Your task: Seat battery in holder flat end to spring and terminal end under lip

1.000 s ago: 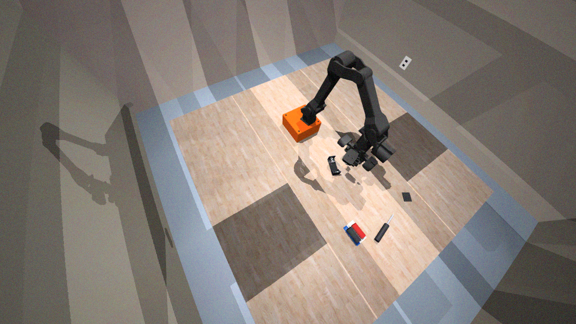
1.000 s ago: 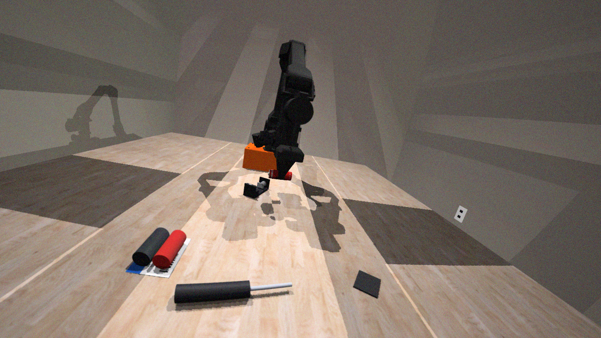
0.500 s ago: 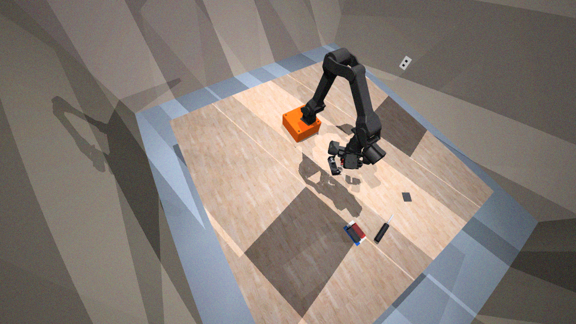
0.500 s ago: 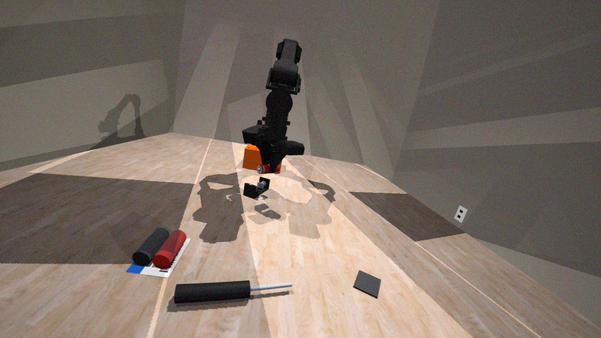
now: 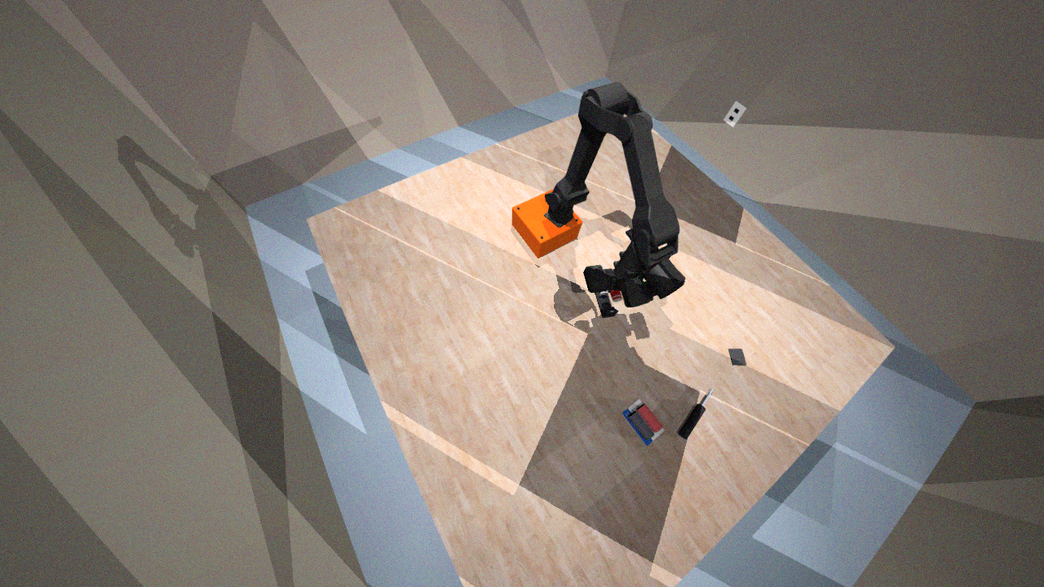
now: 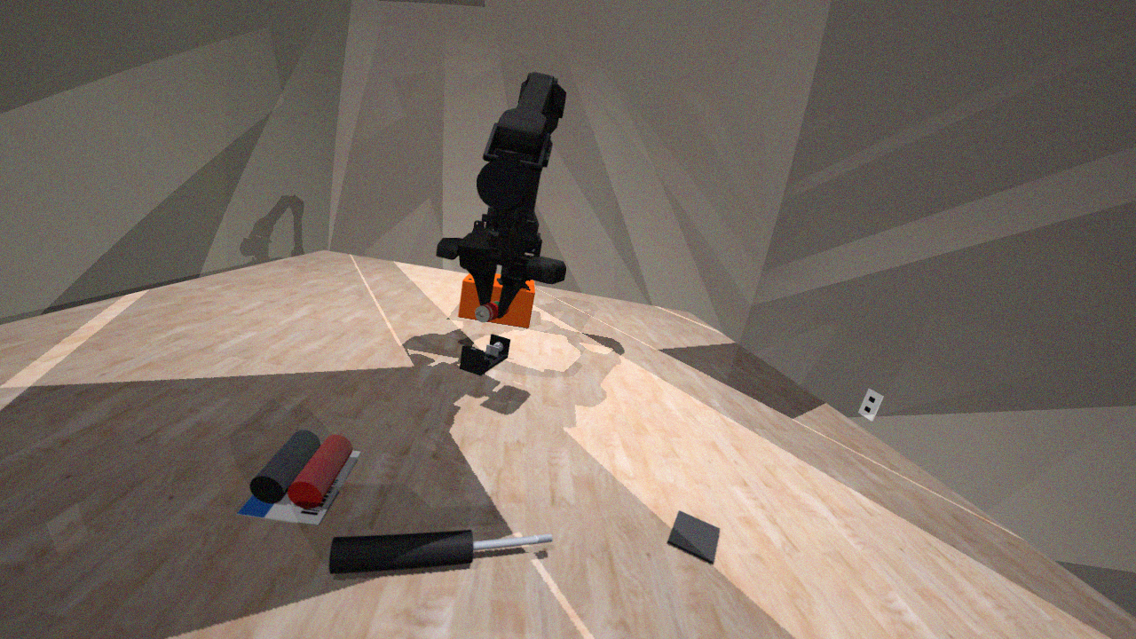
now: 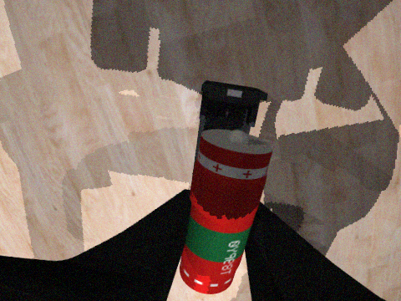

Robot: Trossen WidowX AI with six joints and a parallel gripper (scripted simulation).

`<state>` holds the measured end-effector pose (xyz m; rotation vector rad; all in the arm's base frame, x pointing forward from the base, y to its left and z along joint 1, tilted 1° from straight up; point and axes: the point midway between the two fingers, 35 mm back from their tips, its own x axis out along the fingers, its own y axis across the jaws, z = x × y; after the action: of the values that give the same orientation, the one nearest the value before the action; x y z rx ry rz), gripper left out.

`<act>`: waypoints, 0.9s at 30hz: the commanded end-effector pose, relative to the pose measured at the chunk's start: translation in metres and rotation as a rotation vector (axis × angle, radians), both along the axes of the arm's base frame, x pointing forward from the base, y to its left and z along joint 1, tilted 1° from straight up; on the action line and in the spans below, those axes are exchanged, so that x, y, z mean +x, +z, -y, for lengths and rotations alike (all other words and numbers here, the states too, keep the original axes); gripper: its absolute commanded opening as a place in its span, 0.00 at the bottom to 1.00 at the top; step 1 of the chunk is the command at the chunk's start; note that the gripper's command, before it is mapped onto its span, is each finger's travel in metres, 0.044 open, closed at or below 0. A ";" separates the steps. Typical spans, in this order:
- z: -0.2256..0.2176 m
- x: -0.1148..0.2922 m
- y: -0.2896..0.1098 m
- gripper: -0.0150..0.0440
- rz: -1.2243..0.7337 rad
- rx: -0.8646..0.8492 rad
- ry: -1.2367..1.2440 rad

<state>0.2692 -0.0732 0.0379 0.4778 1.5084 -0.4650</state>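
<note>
My gripper (image 5: pixel 612 295) (image 6: pixel 488 305) (image 7: pixel 220 204) is shut on the battery (image 5: pixel 615 294) (image 6: pixel 485 311) (image 7: pixel 229 201), a red cylinder with a green band. It holds the battery in the air, roughly level, with the terminal end pointing away from the wrist. The black holder (image 5: pixel 605 306) (image 6: pixel 483 357) (image 7: pixel 230 103) lies on the wooden floor just below and ahead of the battery. In the wrist view the battery's far end covers most of the holder, so the spring is hidden, but the lip shows. The battery is apart from the holder.
The arm's orange base block (image 5: pixel 543 230) (image 6: pixel 520 311) stands close behind the holder. Nearer the front lie a red and a dark cylinder on a card (image 5: pixel 643 421) (image 6: pixel 305 469), a screwdriver (image 5: pixel 692 417) (image 6: pixel 401 550) and a small black tile (image 5: pixel 737 356) (image 6: pixel 694 536).
</note>
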 end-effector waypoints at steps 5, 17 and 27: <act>0.002 0.000 -0.005 0.40 0.028 -0.022 0.030; 0.004 0.004 -0.031 0.40 0.155 -0.111 0.019; 0.004 0.004 -0.040 0.40 0.213 -0.153 0.009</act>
<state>0.2722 -0.0765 -0.0025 0.3883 1.2867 -0.4928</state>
